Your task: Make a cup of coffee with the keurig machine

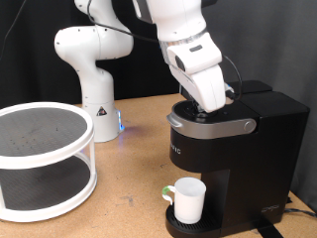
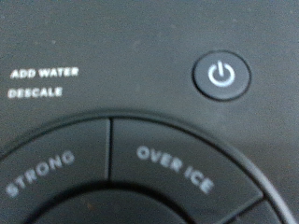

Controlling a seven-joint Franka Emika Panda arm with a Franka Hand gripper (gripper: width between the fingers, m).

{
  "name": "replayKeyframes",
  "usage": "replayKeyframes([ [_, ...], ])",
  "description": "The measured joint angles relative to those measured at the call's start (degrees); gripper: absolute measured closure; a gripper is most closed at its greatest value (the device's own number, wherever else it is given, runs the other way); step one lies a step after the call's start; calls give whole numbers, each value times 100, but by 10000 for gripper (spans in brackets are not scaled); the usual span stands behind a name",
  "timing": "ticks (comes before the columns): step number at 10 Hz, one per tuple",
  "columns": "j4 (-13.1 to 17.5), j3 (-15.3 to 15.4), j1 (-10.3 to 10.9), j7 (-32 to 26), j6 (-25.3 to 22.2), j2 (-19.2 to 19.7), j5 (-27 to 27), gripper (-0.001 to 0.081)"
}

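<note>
The black keurig machine (image 1: 233, 139) stands at the exterior view's right, its silver-grey lid handle closed down. The white cup (image 1: 188, 199) stands on its round drip tray under the spout. My gripper is pressed down onto the machine's top; my white hand (image 1: 203, 84) hides the fingers in the exterior view. The wrist view shows only the machine's top panel (image 2: 131, 56) from very close: the round power button (image 2: 221, 75), the words ADD WATER and DESCALE, and the STRONG and OVER ICE buttons (image 2: 173, 168). No fingers show there.
A white round two-tier rack (image 1: 40, 159) stands at the exterior view's left. My white robot base (image 1: 89, 69) stands behind it on the wooden table (image 1: 129, 198). A small green band (image 1: 167, 194) sits on the cup's handle.
</note>
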Motion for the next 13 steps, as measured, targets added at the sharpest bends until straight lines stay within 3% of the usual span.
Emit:
replayKeyframes([
  [7,595,-152,-98,127,-859,436,226,805],
  [11,655,-159,-98,82,-937,479,227,805],
  [13,534,-141,-97,-122,-660,403,326,805],
])
